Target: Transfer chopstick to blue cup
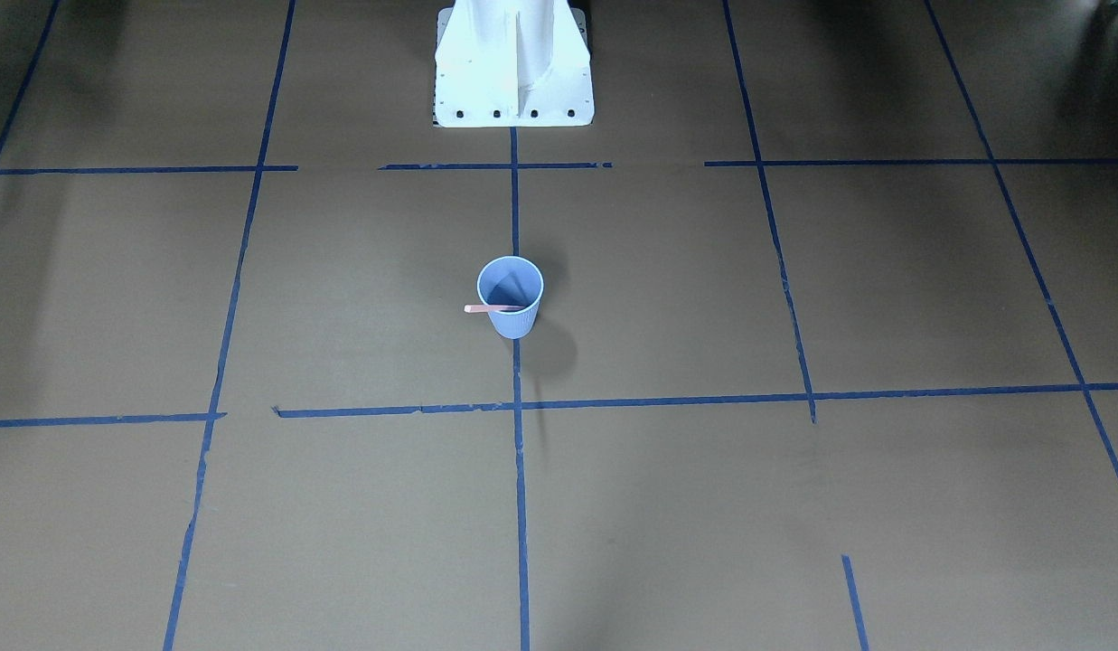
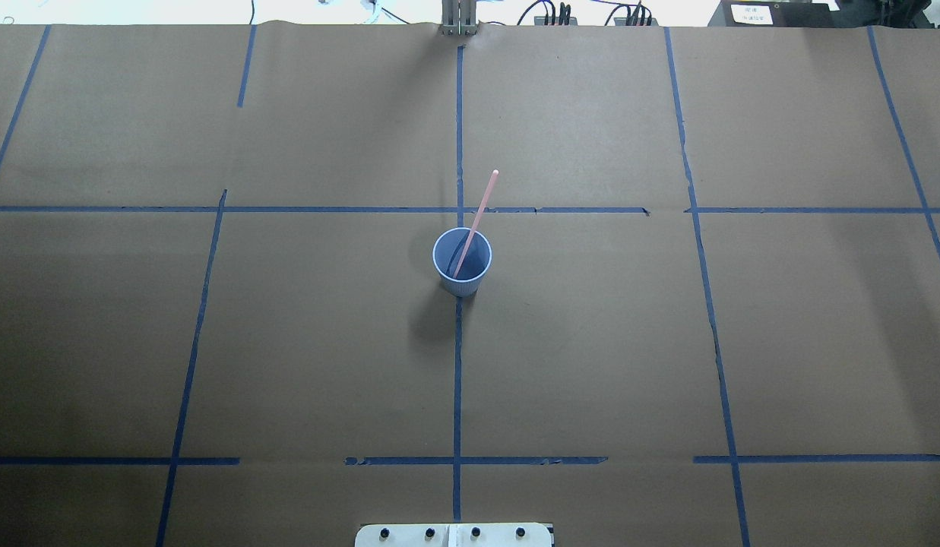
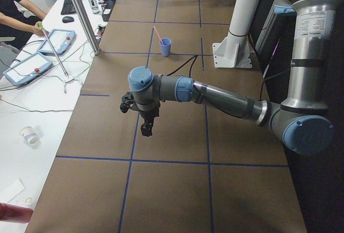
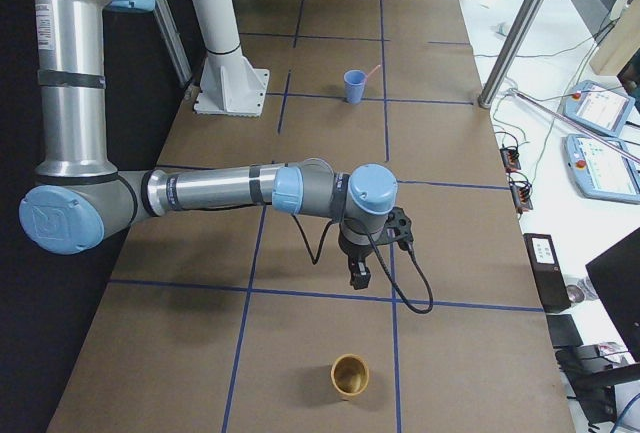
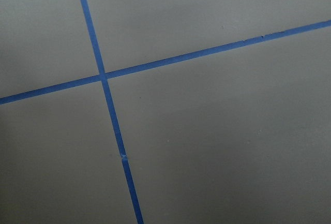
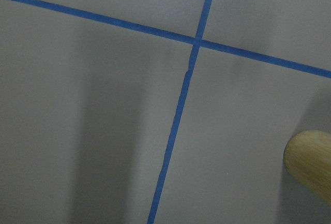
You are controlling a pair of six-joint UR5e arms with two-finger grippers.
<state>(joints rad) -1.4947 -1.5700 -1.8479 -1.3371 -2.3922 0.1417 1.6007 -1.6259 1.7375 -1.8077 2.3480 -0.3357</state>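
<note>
The chopstick (image 2: pixel 476 220) is being borne inside the blue cup (image 2: pixel 462 262), its long axis leaning over the rim away from the robot, while the left gripper (image 3: pixel 146 131) and right gripper (image 4: pixel 358 278) are being shown well apart from that cup, neither clearly nearer, grip state untellable.

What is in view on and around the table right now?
blue cup: one, blue, upright at table centre.
chopstick: one, pink, leaning inside the blue cup.
tan cup: one, tan, upright near the table's end on the robot's right.
tape lines: many, blue, a grid across the table.
table: one, brown cover.
teach pendants: two, grey-white, on the side bench.
pedestal: one, white, at the robot's edge.
left gripper: one, dark, over bare table; open or shut unclear.
right gripper: one, dark, near the tan cup; unclear too.
</note>
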